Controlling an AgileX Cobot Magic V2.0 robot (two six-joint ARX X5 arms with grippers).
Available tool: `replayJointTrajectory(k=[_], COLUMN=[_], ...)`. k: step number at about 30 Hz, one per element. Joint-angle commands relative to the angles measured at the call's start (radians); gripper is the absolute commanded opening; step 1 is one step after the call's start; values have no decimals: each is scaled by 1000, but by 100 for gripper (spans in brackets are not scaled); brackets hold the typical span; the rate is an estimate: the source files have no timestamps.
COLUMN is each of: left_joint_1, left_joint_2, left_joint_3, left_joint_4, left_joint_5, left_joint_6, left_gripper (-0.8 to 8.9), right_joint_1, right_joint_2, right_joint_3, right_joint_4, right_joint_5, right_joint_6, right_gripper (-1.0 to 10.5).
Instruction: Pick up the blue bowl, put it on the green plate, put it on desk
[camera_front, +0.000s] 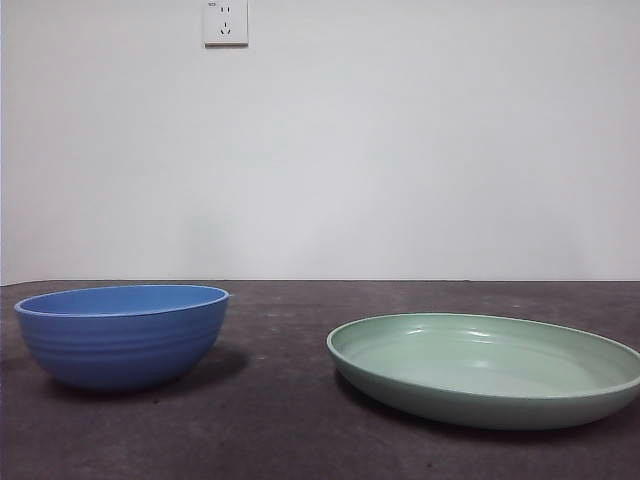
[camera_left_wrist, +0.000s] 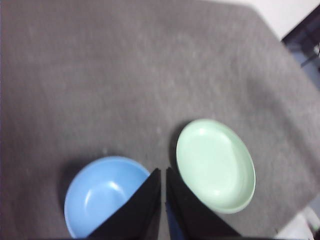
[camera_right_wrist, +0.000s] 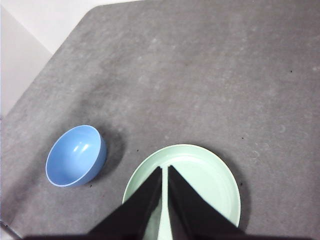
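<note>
The blue bowl (camera_front: 122, 335) sits lower left on the desk (camera_front: 290, 400), apart from the green plate (camera_front: 485, 368) at lower right. Both the left gripper (camera_left_wrist: 163, 172) and right gripper (camera_right_wrist: 165, 170) hover high, jaws closed and empty. The bowl looks light, rigid and smooth; its thin rim seems the best grasp.

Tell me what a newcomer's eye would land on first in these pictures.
First the blue bowl, upright and empty on the dark desk, at the left of the front view. Next the wide green plate, also empty, resting apart from the bowl to its right. Both grippers hang high above with jaws nearly together, holding nothing: the left gripper between bowl and plate, the right gripper over the plate.
</note>
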Motion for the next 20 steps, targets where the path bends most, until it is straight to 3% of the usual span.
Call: replayJointTrajectory(k=[1, 7, 9, 11, 15, 17, 20], left_joint_1=[-6, -6, -6, -6, -6, -6, -6], left_joint_2=[25, 41, 41, 41, 41, 41, 41], left_joint_3=[21, 21, 21, 21, 21, 21, 21], left_joint_4=[-19, -18, -19, -19, -19, -18, -18], left_joint_5=[9, 9, 9, 9, 9, 8, 8], left_joint_6=[29, 29, 29, 29, 29, 29, 29], left_gripper=[21, 37, 112, 242, 531, 589, 599], right_joint_1=[2, 2, 2, 2, 2, 2, 2], right_joint_2=[6, 6, 6, 6, 6, 6, 6], right_joint_3=[18, 18, 18, 18, 18, 18, 18], right_joint_4=[6, 5, 5, 5, 6, 5, 6], right_joint_5=[-3, -3, -3, -3, -2, -3, -3], right_joint_6=[-18, -19, -19, -19, -18, -18, -18], right_gripper=[14, 14, 34, 156, 512, 580, 581])
